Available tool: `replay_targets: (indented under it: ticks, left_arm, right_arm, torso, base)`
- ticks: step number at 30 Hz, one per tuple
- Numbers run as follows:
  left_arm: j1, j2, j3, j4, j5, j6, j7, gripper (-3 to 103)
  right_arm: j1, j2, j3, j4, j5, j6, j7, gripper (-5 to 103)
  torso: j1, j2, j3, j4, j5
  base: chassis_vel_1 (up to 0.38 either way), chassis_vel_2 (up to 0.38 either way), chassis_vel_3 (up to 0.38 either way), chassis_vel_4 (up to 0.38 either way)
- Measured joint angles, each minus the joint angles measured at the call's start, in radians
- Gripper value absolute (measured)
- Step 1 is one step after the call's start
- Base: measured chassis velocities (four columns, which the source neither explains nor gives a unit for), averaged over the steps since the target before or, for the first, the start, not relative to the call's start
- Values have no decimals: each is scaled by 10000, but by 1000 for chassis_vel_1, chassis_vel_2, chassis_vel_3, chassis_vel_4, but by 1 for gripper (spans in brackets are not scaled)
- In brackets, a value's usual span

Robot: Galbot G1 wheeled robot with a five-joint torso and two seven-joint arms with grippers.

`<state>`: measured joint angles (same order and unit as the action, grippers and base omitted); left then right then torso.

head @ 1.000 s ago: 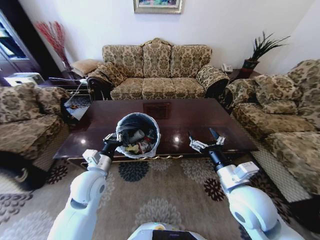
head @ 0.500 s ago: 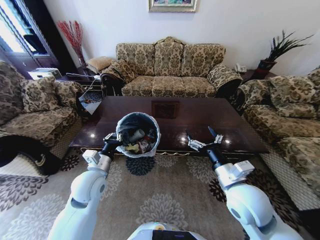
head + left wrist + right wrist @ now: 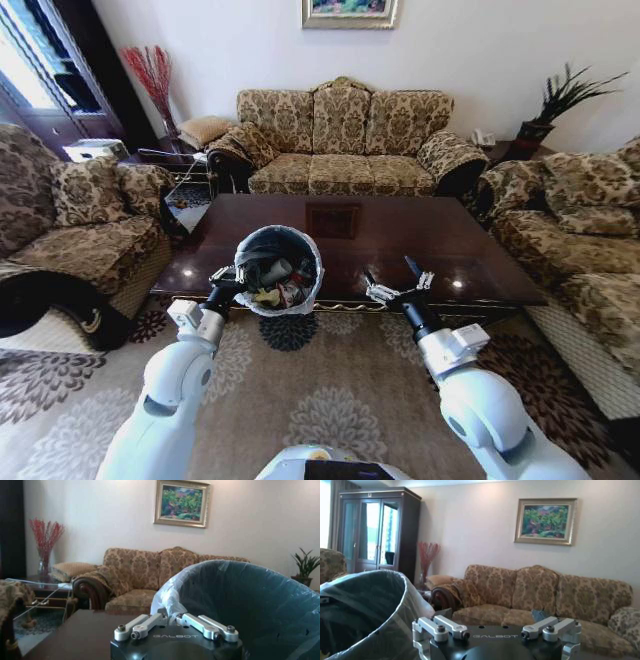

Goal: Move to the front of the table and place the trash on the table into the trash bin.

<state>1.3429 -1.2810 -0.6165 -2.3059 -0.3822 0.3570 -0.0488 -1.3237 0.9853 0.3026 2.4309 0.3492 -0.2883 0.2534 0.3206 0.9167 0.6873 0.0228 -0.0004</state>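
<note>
Several trash (image 3: pixel 277 283) pieces fill trash bin (image 3: pixel 305 290) — left gripper (image 3: pixel 226 281) clenched on rim; right gripper (image 3: pixel 397 283) spread.

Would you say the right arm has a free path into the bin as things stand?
Probably yes: the right tool hangs open and empty beside the bin, whose mouth is uncovered, held by the left tool at its rim.

The word "GALBOT" stands in pale letters on the black housing of the left gripper (image 3: pixel 172 624) and likewise of the right gripper (image 3: pixel 496 628).
</note>
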Motion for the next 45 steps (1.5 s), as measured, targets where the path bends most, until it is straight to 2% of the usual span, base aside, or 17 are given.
replay_targets:
  ticks: [5, 7, 10, 14, 24, 30, 33, 36, 40, 42, 44, 45]
  left_arm:
    - [0, 3, -20, -42, 2, 28, 0, 3]
    - [2, 5, -27, -42, 3, 30, -3, 3]
    - [1, 3, -23, -42, 8, 35, -5, 3]
    - [-7, -6, -4, -41, 21, 37, -7, 3]
    - [5, -65, 7, -43, 28, 41, 6, 3]
    - [30, -77, -25, -51, 43, 39, 0, 3]
    - [40, -91, -43, -53, 61, 31, 0, 3]
    - [119, -140, -179, 15, 211, 21, -38, 3]
    - [461, -328, -883, 259, 535, 23, -197, 3]
    - [905, -470, -1451, 354, 566, -6, -11, 3]
    - [1470, -546, -1842, 575, 552, -356, 302, 3]
    - [1470, -546, -1842, 575, 552, -356, 302, 3]
  right_arm:
    - [140, -25, -125, 60, -1, -396, 134, 100]
    - [108, -11, -132, 72, -22, -432, 134, 100]
    - [40, 37, -129, 78, -99, -368, 103, 100]
    - [27, 46, -100, 81, -99, -333, 101, 100]
    - [-30, 53, -58, 103, -92, -288, 109, 100]
    - [-75, 77, 38, 1, -13, 186, 116, 100]
    - [-136, 87, 105, -14, -1, 241, 123, 100]
    - [-186, 100, 139, -34, 1, 278, 133, 100]
    - [-244, 156, 198, -86, -1, 336, 149, 100]
    - [-259, 206, 248, -135, -4, 364, 149, 100]
    - [-245, 251, 272, -179, -4, 376, 148, 100]
    - [-245, 251, 272, -179, -4, 376, 148, 100]
  torso:
    - [-2, 1, -1, 1, 5]
    - [-1, 0, 0, 1, 10]
    - [-1, 1, -1, -4, -9]
    - [-1, 1, -1, 1, -1]
    - [0, 0, 0, -7, 8]
    - [-16, 7, -7, 1, 5]
    - [-21, 13, -11, -4, 5]
    - [-19, 12, -9, -7, 4]
    - [7, 1, 3, -3, 5]
    - [12, -2, 5, 1, 3]
    - [10, -2, 3, -2, 2]
    - [10, -2, 3, -2, 2]
  base:
    - [302, 306, -294, -289]
    - [329, 307, -341, -276]
    - [239, 199, -258, -196]
    - [183, 87, -170, -75]
    - [107, -180, -125, 175]
    - [223, -224, -229, 250]
    - [200, -123, -185, 124]
    - [74, -65, -102, 56]
    - [-22, 31, 23, -40]
    - [-37, 57, 76, -41]
    - [-32, 55, 19, -24]
    - [-19, 55, 6, -14]
